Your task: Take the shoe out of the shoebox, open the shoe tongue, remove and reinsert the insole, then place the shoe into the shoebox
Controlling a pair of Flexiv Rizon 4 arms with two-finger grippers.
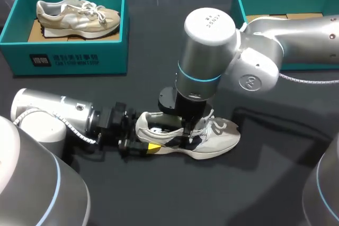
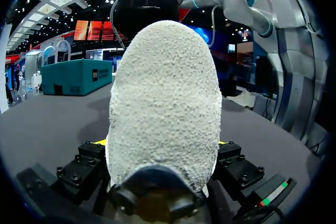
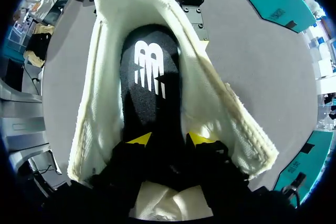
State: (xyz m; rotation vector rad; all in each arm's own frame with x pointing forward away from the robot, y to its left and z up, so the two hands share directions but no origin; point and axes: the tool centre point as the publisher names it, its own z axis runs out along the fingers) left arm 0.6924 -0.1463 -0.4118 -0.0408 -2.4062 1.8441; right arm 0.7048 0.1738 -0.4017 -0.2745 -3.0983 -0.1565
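From above, the shoe (image 1: 212,138) lies on its sole on the near middle of the surface (image 1: 159,194), toe to the right, well apart from the empty shoebox (image 1: 249,1) at the far right. Our left gripper (image 1: 139,145) sits at the heel; our right gripper (image 1: 186,128) stands down in the opening.

At the left wrist, the heel fills the space between the fingers, which flank it on both sides. It looks clamped, though the contact itself is hard to see. If that hold is light, any pull from the right arm could drag or tip the whole shoe.

At the right wrist, the yellow tips stand a little apart inside the shoe, down on the black insole (image 3: 149,72) (lying flat, as far as we can tell) and not plainly pinching it. The risks, we judge:

- The tips may slide off the insole, or catch the lining instead.
- The insole may buckle if pushed unevenly.
- The collar may snag the fingers on the way out.
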